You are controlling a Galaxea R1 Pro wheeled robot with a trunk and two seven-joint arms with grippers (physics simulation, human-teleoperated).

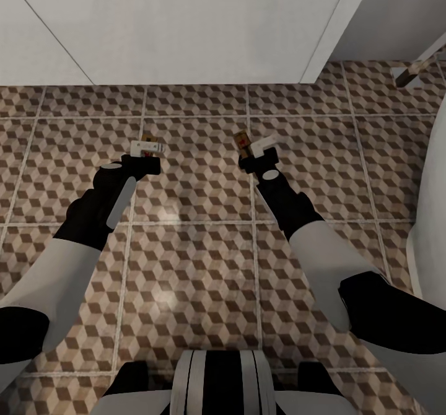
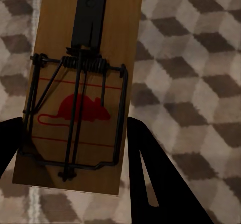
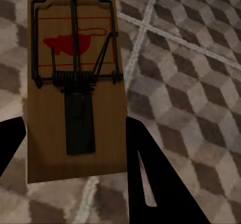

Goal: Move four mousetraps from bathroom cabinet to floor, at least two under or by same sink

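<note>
Two traps are hanging over the floor (image 1: pixel 198 186), one in each gripper. I am holding the left trap (image 1: pixel 147 137) in my left gripper (image 1: pixel 147 148), whose fingers (image 2: pixel 150 179) are pinching its sides at the wire end. Its long side is pointing straight out along the fingers, and its flat dark tab is sitting at the far end. My right gripper (image 1: pixel 255 148) is squeezing the right trap (image 1: pixel 242 140) the same way, but the tab end is sitting between the fingers (image 3: pixel 150 174) and the red mouse picture is pointing away. Both traps are facing the white unit (image 1: pixel 186 25) ahead.
</note>
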